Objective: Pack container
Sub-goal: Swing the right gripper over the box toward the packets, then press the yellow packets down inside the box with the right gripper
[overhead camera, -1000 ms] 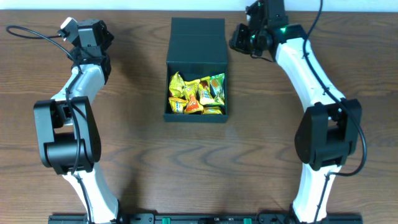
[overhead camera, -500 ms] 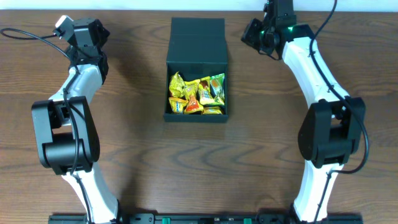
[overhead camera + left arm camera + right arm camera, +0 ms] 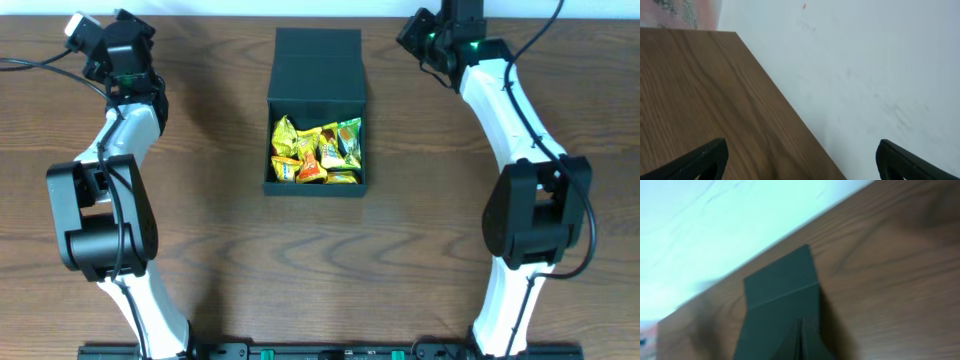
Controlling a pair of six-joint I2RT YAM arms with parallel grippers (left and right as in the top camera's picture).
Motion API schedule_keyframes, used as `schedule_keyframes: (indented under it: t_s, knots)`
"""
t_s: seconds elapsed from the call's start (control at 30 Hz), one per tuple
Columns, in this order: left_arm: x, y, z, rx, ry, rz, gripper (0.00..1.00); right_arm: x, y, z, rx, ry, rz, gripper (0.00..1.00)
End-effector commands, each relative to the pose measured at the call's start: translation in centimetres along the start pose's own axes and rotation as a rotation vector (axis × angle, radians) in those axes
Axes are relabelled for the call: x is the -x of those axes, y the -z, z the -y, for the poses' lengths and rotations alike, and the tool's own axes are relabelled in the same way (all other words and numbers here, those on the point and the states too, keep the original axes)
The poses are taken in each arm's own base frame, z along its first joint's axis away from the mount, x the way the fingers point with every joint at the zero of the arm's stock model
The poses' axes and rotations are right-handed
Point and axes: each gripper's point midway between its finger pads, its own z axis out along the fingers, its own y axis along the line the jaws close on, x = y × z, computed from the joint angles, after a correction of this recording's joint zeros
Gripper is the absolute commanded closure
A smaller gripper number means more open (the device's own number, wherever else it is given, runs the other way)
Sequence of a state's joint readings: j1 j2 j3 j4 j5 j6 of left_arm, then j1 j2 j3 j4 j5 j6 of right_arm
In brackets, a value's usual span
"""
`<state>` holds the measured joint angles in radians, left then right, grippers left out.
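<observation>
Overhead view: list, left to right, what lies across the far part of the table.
left gripper → container, lid flap open, snack packets inside → right gripper

This looks like a robotics lab bench. A white and black left arm [image 3: 105, 215] and right arm [image 3: 530, 215] are fixed on a black rail [image 3: 320, 353] at the edge of a wood-grain tabletop [image 3: 320, 270], with loose cables [image 3: 30, 63] running to them. Behind the tabletop stands a plain white wall [image 3: 880, 60].
</observation>
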<state>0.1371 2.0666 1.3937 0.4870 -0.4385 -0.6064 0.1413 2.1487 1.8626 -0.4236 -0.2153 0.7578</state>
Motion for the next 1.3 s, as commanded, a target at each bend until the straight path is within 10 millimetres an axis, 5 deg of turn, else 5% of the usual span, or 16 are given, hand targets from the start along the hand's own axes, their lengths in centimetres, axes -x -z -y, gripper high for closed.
schedule_keyframes:
  t_s: [0.0, 0.1, 0.2, 0.43, 0.53, 0.67, 0.97, 1.27]
  knots:
    - [1.0, -0.4, -0.3, 0.021, 0.027, 0.034, 0.05, -3.2, -0.7, -1.9, 0.095, 0.008, -0.127, 0.99]
    - [0.4, -0.3, 0.8, -0.033, 0.066, 0.001, 0.05, -5.1, 0.0, -3.5, 0.196, -0.055, -0.25, 0.99]
    - [-1.3, 0.1, 3.0, -0.145, 0.061, -0.089, 0.05, -7.3, 1.9, -6.0, 0.411, 0.122, -0.386, 0.99]
    - [-9.8, 5.2, 9.3, -0.5, -0.061, -0.487, 0.04, -14.5, 4.8, 1.1, -0.012, 0.379, -0.612, 0.99]
    - [-13.1, 7.7, 10.6, -0.551, -0.157, -0.579, 0.04, -16.3, 6.8, 1.5, -0.043, 0.413, -0.712, 0.99]
    - [-17.2, 11.3, 12.1, -0.625, -0.382, -0.627, 0.05, -17.2, 10.1, -0.9, -0.086, 0.645, -0.756, 0.99]
    - [-16.5, 10.8, 12.0, -0.587, -0.433, -0.568, 0.05, -22.4, 12.1, -1.8, -0.021, 0.895, -0.916, 0.99]
    - [-16.1, 10.3, 11.4, -0.586, -0.473, -0.553, 0.05, -26.9, 11.2, 1.0, 0.026, 0.988, -1.055, 0.99]
